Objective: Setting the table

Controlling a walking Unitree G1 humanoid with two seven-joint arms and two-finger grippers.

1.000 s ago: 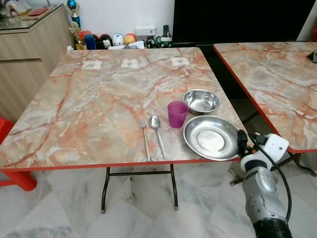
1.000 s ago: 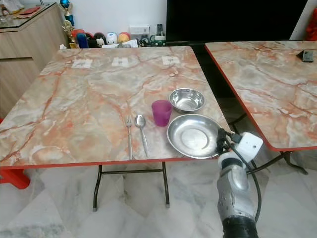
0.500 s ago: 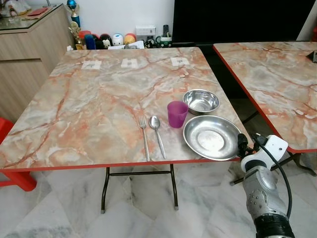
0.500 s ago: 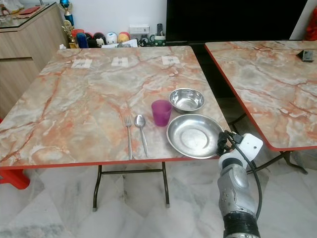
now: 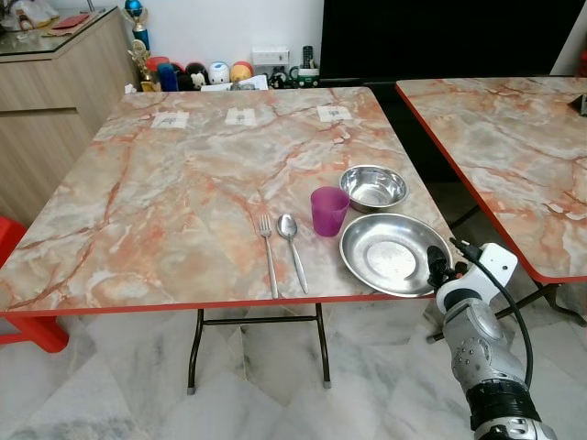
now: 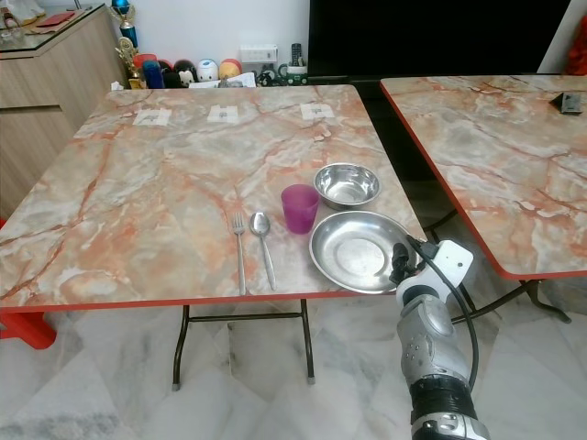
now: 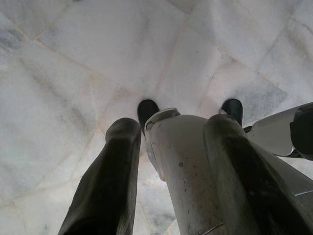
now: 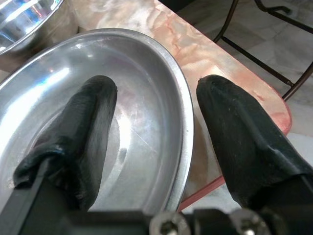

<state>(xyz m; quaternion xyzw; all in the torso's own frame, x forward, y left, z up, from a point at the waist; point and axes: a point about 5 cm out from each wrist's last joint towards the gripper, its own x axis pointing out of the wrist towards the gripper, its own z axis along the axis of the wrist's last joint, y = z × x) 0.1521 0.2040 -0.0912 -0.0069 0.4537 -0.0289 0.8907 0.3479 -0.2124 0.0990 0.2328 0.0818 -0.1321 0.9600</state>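
We take the steel plate point(image 5: 392, 254) as our landmark: it lies at the near right corner of the marble-patterned table point(image 5: 174, 192), its rim close to the table's red front edge. Our right gripper point(image 8: 156, 98) is at the plate's right-hand rim, and in the right wrist view we see its two black fingers point(image 8: 85, 127) spread apart and straddling that rim, one over the inside of the plate, the other over the bare tabletop just outside it. The gap between them is wide and nothing is clamped; we cannot tell whether either finger touches the metal. From the head we see the silver right arm point(image 5: 477, 339) rising from below the table edge to that spot.

Just behind the plate stands a small steel bowl point(image 5: 373, 187), close to it. To the plate's left, just beside it, stands a purple cup point(image 5: 328, 211), upright. Further left of the cup lie a spoon point(image 5: 292, 246) and then a fork point(image 5: 268, 252), side by side, handles toward the front edge.

Far across the table from the plate are three small paper labels point(image 5: 240, 116); their writing is too small for us to read.

Our left gripper point(image 7: 171, 147) hangs idle over the pale marble floor point(image 7: 73, 58), its fingers parted and holding nothing.
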